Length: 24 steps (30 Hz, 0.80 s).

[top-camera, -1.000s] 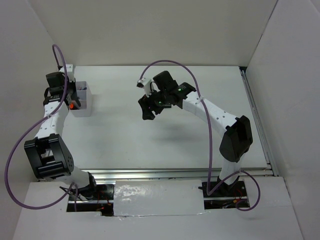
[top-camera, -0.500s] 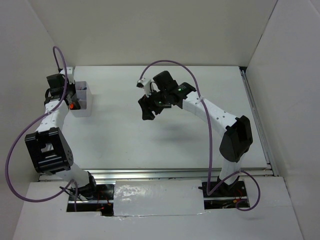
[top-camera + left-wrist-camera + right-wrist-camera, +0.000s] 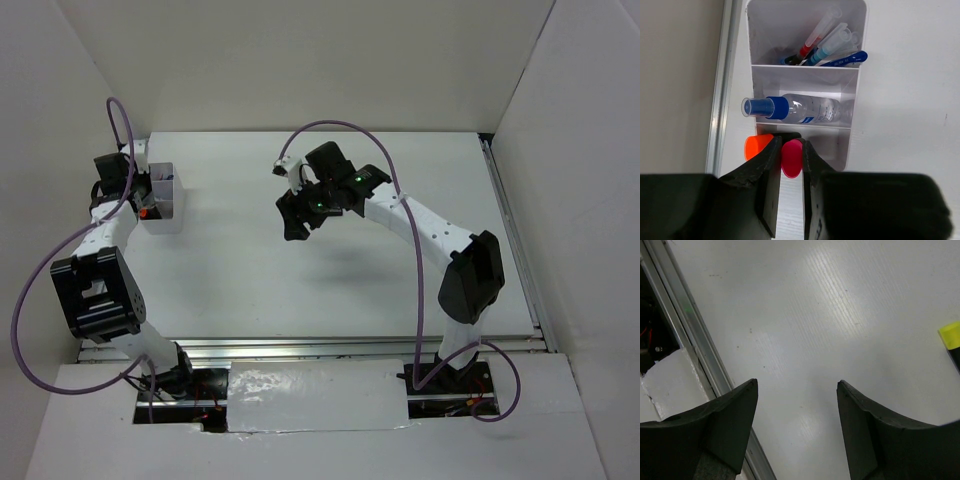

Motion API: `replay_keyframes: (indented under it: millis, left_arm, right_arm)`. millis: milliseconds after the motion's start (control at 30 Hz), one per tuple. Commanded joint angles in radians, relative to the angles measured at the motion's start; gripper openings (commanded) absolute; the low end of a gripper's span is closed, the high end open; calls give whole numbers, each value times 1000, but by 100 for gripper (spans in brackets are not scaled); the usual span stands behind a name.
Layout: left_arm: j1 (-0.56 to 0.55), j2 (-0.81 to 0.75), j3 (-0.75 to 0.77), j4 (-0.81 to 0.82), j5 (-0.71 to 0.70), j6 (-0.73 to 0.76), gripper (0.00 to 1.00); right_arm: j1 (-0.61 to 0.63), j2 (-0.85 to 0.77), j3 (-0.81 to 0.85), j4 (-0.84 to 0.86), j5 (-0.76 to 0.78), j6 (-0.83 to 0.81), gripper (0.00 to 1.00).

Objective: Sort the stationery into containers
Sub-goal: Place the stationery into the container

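Note:
The white box [image 3: 854,120] has three compartments and stands at the table's far left [image 3: 170,222]. Its far compartment holds blue and red pens [image 3: 825,47]. The middle one holds the clear blue-capped bottle [image 3: 800,108], lying on its side. My left gripper [image 3: 790,142] is shut on a pink-capped highlighter [image 3: 791,159] at the near compartment, next to an orange-capped highlighter [image 3: 756,146]. My right gripper [image 3: 797,382] is open and empty above bare table at mid-table [image 3: 293,218]. A yellow highlighter cap [image 3: 951,335] shows at the right edge of the right wrist view.
The box stands close to the left wall and the table's metal edge rail [image 3: 722,85]. In the right wrist view another rail [image 3: 695,345] runs along the table's near edge. White walls enclose the table on three sides.
My left arm has moved slightly down while the gripper stays at the box's near compartment. The right arm has not moved.

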Motion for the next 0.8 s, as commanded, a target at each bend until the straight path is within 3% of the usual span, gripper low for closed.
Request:
replay_keyframes:
  millis: [0,767]
  left_arm:
    - [10,11,-1,53,28,17,17]
    - [18,58,11,47,19,-5,35]
  right_arm:
    - [-8,-2,39,5,-19,4,71]
    - [-6,15,57,-10,-25,1,71]
